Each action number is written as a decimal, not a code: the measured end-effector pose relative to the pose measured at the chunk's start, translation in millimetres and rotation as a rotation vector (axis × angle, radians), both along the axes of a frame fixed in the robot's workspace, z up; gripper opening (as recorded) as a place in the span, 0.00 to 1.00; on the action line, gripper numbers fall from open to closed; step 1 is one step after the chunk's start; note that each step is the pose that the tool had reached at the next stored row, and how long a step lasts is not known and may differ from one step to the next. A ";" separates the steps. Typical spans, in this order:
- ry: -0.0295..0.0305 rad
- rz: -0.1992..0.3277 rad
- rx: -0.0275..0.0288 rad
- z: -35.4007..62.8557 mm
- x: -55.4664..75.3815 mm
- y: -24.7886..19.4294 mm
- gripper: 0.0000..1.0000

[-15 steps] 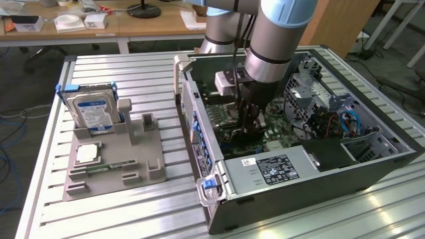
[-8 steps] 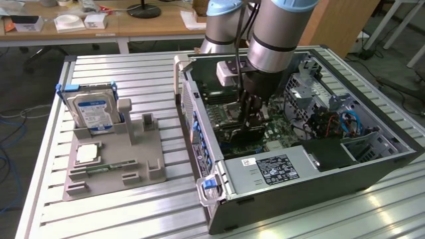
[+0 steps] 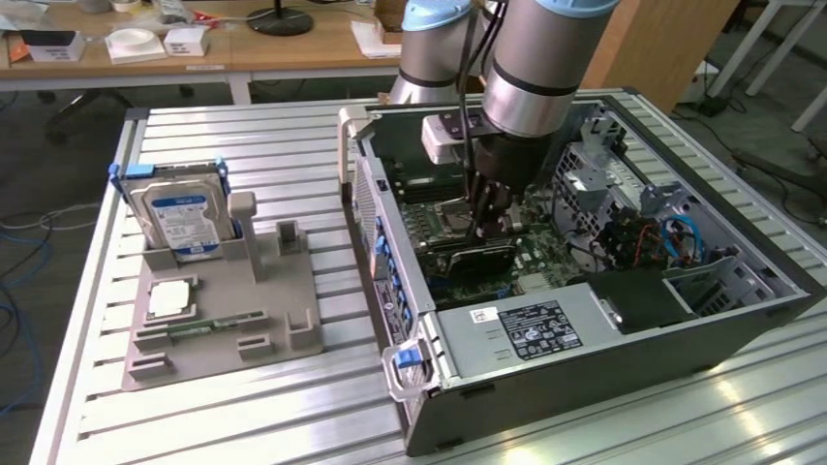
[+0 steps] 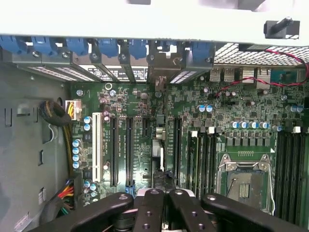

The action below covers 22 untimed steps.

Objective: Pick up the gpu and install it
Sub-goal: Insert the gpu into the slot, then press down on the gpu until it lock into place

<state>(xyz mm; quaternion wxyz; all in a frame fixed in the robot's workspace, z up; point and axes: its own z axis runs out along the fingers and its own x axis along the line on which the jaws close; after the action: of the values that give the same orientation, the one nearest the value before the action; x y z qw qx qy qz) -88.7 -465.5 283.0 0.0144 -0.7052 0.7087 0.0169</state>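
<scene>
I see my end effector point(image 3: 495, 231) closed tight on the gpu point(image 3: 468, 257), low over the motherboard point(image 4: 140, 140).

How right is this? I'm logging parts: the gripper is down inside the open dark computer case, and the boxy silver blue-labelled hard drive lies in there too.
One error: the boxy silver hard drive stands in the grey holder outside the case, at the exterior view's left. The gripper is indeed inside the open dark computer case.
</scene>
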 end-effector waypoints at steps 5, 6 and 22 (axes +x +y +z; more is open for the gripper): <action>0.0000 0.000 0.0000 0.0 0.0 0.0 0.10; 0.0000 0.000 0.0000 0.0 0.0 0.0 0.10; -0.0099 0.000 0.0003 1.0 -15.7 0.0 0.10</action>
<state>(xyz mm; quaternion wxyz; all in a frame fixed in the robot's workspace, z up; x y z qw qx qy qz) -104.5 -465.5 284.0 0.0180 -0.7053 0.7086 0.0135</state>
